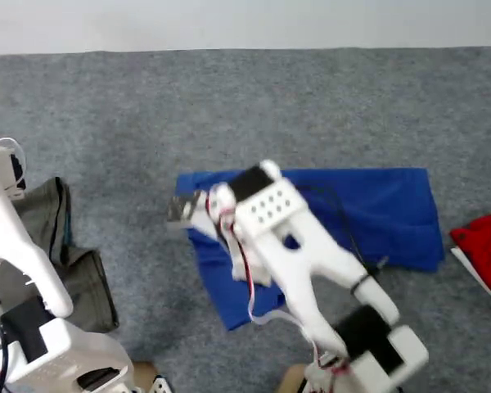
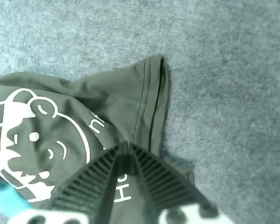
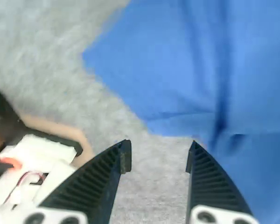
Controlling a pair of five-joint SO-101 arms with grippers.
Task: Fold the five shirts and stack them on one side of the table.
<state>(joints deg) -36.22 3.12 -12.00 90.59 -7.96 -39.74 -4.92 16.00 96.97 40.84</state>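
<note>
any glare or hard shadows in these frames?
High view: even light on the blue shirt, no glare and no hard shadows. Left wrist view: a soft shadow falls on the carpet beside the dark shirt sleeve. Right wrist view: only a dark crease in the blue shirt, no glare.

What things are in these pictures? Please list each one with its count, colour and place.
blue shirt: one, blue, spread in the middle of the table
olive shirt: one, dark olive with white print, left side of the high view
red shirt: one, red, right edge of the high view
teal cloth: one, teal, beside the olive shirt
table: one, grey cover
left end effector: one, black fingers, shut, over the olive shirt
right end effector: one, black fingers, open, at the blue shirt's edge
</note>
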